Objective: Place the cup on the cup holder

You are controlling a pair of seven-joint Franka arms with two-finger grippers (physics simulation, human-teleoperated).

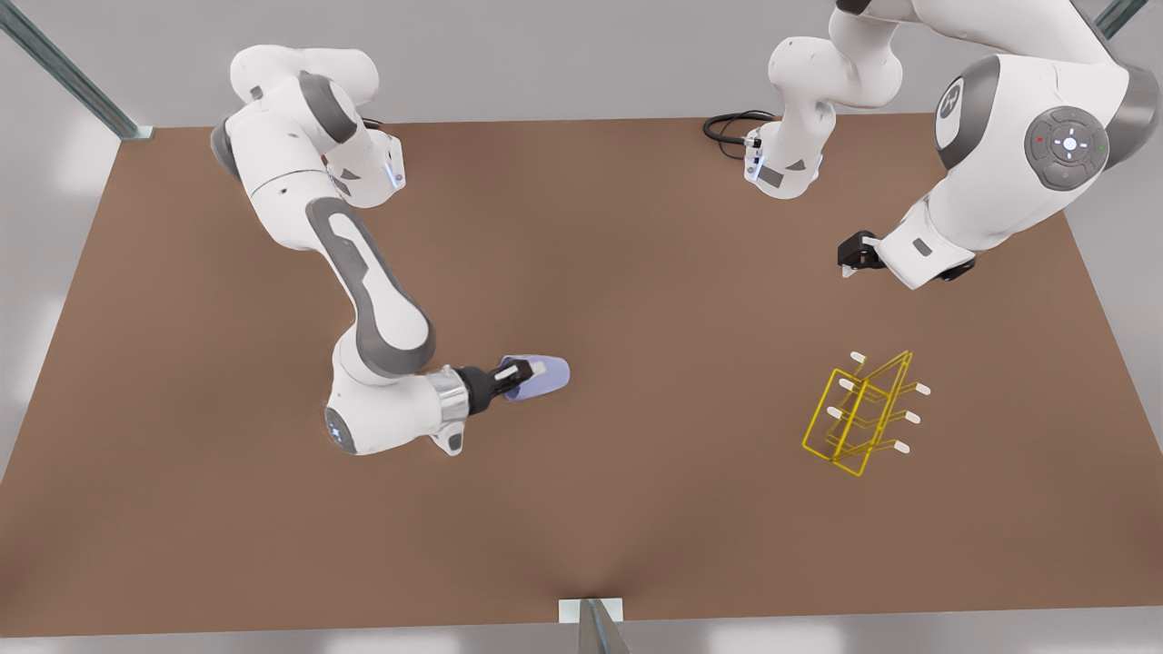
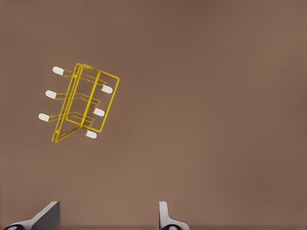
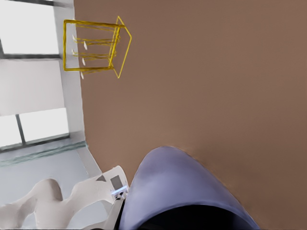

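Note:
The lavender-blue cup [image 1: 548, 376] lies on its side at the front view's left-centre, with my right gripper [image 1: 527, 371] shut on it, fingers across its rim. In the right wrist view the cup [image 3: 177, 191] looms large and close. The yellow wire cup holder [image 1: 863, 413] stands on the table toward the front view's right, well apart from the cup; the cup holder [image 3: 93, 48] looks far off in the right wrist view. My left gripper [image 1: 849, 259] hovers open behind the rack; its fingers [image 2: 165, 215] stand wide apart, and the cup holder [image 2: 84, 103] lies beyond them.
The brown table [image 1: 636, 272] spans the scene, with a bare stretch between cup and rack. A black cable [image 1: 727, 127] coils by the arm base at the back edge. Metal frame struts [image 1: 73, 77] stand at the corners, and one strut [image 1: 595, 627] at the front edge.

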